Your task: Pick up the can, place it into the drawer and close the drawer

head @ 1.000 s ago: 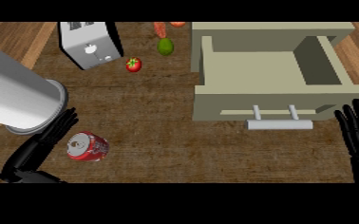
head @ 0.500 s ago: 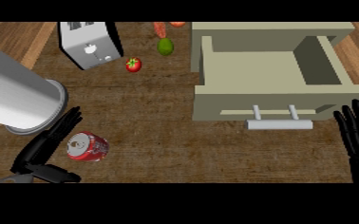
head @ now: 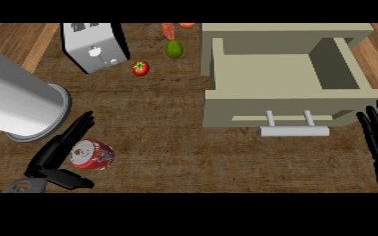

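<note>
I am cupping my left hand (head: pixel 53 155) around the red can (head: pixel 92 154), fingers spread behind it, thumb below, not yet clamped. The open drawer (head: pixel 284 75) is lying well to my right, beside my resting, open right hand (head: pixel 368 130).

The can (head: pixel 92 154) lies on the surface (head: pixel 170 150) just right of the left hand (head: pixel 55 152), between its fingers and thumb; the toaster (head: pixel 94 46) stands well beyond that hand, the tomato (head: pixel 140 68) to the toaster's right, the avocado (head: pixel 174 49) farther right again; the open drawer (head: pixel 284 77) sits far right, its handle (head: pixel 294 128) just left of the right hand (head: pixel 368 130) at the view's right edge.
</note>
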Action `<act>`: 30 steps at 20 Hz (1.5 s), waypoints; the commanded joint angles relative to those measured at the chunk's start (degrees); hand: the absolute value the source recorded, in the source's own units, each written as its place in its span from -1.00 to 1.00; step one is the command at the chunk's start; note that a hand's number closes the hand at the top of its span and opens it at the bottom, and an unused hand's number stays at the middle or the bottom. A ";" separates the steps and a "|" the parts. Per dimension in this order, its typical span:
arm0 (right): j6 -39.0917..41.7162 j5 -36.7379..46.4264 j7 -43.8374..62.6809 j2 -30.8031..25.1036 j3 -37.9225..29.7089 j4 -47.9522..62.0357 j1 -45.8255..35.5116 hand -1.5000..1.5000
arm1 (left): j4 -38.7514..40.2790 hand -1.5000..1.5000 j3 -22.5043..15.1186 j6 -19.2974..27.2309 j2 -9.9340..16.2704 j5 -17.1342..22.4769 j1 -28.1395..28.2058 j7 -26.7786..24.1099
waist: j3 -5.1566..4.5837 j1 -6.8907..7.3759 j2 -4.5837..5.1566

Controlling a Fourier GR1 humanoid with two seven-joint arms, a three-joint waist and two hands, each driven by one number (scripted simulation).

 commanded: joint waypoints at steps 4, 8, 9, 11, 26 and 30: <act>1.91 -2.78 0.25 1.09 -0.87 -4.45 4.64 -1.00 | -2.56 -1.00 -1.17 -5.01 -0.14 2.14 -0.57 0.69 | 0.03 0.01 -0.14; 0.23 -0.73 2.94 0.73 0.13 -2.16 0.80 -1.00 | -1.38 -1.00 -1.83 -2.88 -1.50 1.99 -2.02 1.45 | 0.02 0.15 -0.06; -1.74 -1.60 5.33 -0.10 -1.16 -3.34 -3.23 -1.00 | 4.18 -1.00 -2.40 -1.89 -1.36 0.10 -2.82 -3.77 | -0.02 0.03 0.02; 2.43 -2.52 -0.31 -0.28 -2.31 -2.39 3.01 -1.00 | 2.72 -1.00 -2.57 -0.22 -3.67 0.99 -4.62 -0.42 | 0.01 -0.18 -0.02; 1.09 -4.74 5.13 0.08 -3.16 -7.01 1.63 -1.00 | -4.50 1.00 -5.18 -6.26 -4.48 5.25 -1.21 2.40 | 0.01 0.22 -0.11; 3.63 -5.17 -0.05 1.39 -3.71 -5.54 5.82 -1.00 | -9.49 1.00 -6.60 -7.39 -6.33 7.21 1.05 5.81 | 0.04 0.19 -0.15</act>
